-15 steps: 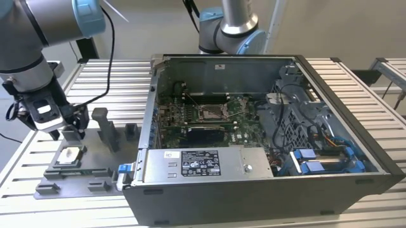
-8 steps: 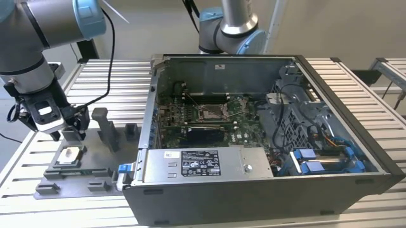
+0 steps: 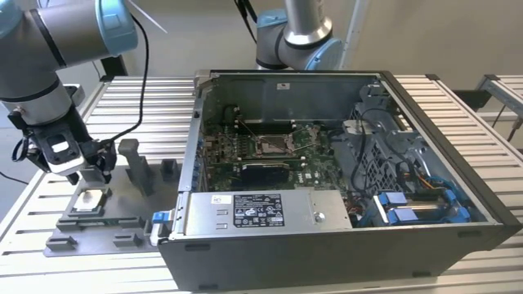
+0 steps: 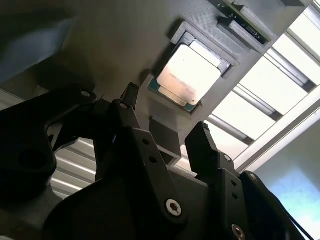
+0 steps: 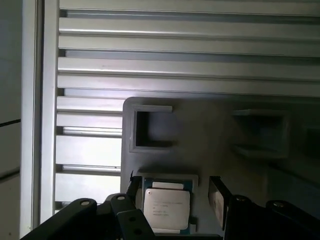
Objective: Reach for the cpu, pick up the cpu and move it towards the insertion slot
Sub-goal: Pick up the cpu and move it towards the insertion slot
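The cpu (image 3: pixel 90 199) is a small silver square lying flat in a recess of the grey fixture plate (image 3: pixel 122 211), at the exterior view's left. My gripper (image 3: pixel 88 179) hangs just above it, open, with nothing between its fingers. Both wrist views show the cpu (image 4: pixel 189 75) (image 5: pixel 166 210) seated in its raised grey frame, with a dark fingertip (image 4: pixel 131 95) (image 5: pixel 216 192) on either side of it and apart from it. The insertion slot (image 3: pixel 272 144) is a metal-framed socket on the green board inside the open computer case, well off to the exterior view's right of the gripper.
Upright grey blocks (image 3: pixel 135 165) stand on the fixture plate close beside the gripper. The open computer case (image 3: pixel 343 184) fills the middle, with a silver power supply (image 3: pixel 261 211) at its front. A second arm (image 3: pixel 294 37) stands behind the case. The table (image 3: pixel 155 98) is slatted aluminium.
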`<state>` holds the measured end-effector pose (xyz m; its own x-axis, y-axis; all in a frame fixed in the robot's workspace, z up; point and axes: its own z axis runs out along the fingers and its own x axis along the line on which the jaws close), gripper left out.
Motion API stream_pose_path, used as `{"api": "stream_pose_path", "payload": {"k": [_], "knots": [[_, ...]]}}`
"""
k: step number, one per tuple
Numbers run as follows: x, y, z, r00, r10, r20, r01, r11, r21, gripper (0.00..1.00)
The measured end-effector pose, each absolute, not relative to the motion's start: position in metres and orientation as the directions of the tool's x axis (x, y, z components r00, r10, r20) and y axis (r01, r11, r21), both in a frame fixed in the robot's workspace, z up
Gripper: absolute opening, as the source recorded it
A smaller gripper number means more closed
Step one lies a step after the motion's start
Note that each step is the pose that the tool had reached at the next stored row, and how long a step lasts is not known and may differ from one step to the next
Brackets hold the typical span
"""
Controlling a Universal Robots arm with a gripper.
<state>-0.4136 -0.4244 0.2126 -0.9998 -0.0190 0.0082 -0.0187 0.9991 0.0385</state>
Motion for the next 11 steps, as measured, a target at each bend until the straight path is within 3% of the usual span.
{"api": "stream_pose_path", "payload": {"k": [11], "knots": [[-0.416, -0.445, 0.211, -1.0, -0.017, 0.008, -0.017, 0.999, 0.039, 1.0]]}}
